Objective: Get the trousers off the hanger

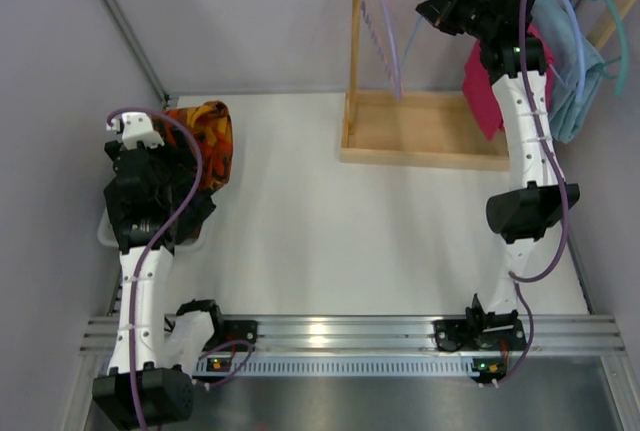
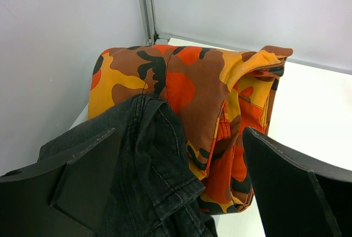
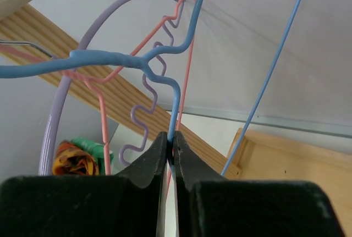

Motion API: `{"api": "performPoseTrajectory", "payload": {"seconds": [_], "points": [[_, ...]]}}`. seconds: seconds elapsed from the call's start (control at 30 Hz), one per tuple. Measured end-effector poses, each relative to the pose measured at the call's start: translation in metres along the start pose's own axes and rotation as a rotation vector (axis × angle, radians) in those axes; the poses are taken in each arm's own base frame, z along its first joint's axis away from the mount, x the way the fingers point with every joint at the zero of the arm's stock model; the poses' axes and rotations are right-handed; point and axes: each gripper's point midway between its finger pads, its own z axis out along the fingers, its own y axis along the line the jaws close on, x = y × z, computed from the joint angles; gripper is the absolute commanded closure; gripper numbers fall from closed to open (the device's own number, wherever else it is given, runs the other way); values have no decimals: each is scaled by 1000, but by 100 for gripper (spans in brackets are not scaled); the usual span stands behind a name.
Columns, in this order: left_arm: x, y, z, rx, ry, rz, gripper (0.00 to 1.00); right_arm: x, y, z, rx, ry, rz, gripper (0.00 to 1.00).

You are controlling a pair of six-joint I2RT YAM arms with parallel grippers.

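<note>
- Left end effector [image 2: 179, 157] spread wide above denim trousers [image 2: 148, 165], piled on camouflage trousers [image 2: 192, 83], top view's left.
- Right end effector [image 3: 171, 141] clamped on blue hanger [image 3: 110, 60], upper right.
- Judged: trousers off; next, rehang hanger.

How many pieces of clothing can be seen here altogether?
4. An orange camouflage garment and a dark denim one lie piled at the far left; a pink garment and a light blue one hang at the far right. More may be hidden under the pile.
</note>
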Motion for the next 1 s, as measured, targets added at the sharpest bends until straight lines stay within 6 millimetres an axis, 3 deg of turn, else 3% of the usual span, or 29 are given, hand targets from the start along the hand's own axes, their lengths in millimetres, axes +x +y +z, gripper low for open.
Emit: {"api": "performPoseTrajectory", "payload": {"seconds": [0.27,0.37,0.43,0.5,0.57,0.8,1.0], "points": [[2,0,0,0,8,1,2,4,-1,4,8,5,-10,96],[2,0,0,0,8,1,2,6,2,4,-2,10,-23,90],[2,0,0,0,9,1,2,9,5,5,-12,19,-29,69],[3,0,0,0,11,1,2,16,10,6,-25,42,-35,57],[3,0,-1,0,14,2,2,25,15,7,-37,68,-39,56],[-2,0,-3,1,-1,0,2,40,19,10,-51,105,-31,27],[-6,-2,-6,14,-14,-2,2,50,17,-1,-35,135,-27,10]]}}
